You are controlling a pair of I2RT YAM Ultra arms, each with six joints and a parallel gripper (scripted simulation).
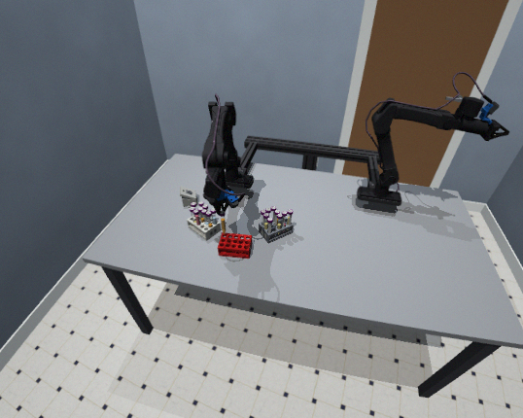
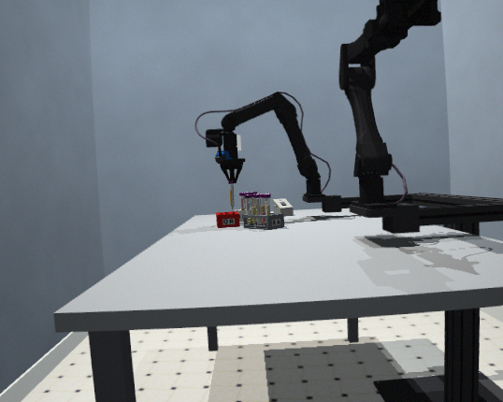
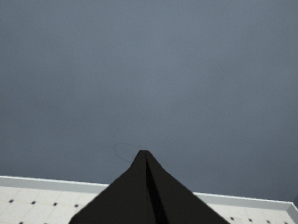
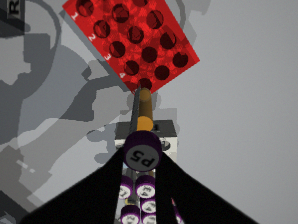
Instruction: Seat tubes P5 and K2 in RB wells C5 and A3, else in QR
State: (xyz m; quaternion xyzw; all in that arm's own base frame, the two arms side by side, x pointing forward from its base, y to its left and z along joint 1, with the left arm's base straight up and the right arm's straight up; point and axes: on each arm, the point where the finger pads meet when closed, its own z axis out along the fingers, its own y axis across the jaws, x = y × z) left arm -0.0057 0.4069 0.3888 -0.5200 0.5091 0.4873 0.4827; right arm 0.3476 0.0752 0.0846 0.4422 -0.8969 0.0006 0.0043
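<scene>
My right gripper (image 1: 222, 213) (image 2: 232, 181) is shut on tube P5 (image 1: 223, 225) (image 2: 232, 196) (image 4: 144, 122), gripped at its purple cap. The tube hangs upright with orange contents, clear of the racks, between the white rack RB (image 1: 208, 235) (image 4: 120, 142) and the red rack QR (image 1: 234, 253) (image 2: 222, 220) (image 4: 133, 50). RB holds several purple-capped tubes. QR shows no tubes. The grey rack RA (image 1: 277, 235) (image 2: 276, 222) holds several purple-capped tubes; their labels are too small to read, so K2 cannot be picked out. My left gripper (image 1: 505, 131) (image 3: 143, 158) is shut and empty, raised far from the racks.
A pale box (image 1: 189, 195) (image 2: 283, 206) stands behind RB; its lamp state cannot be told. RA stands on the other side of QR from RB. The black beam (image 1: 314, 147) runs along the back of the table.
</scene>
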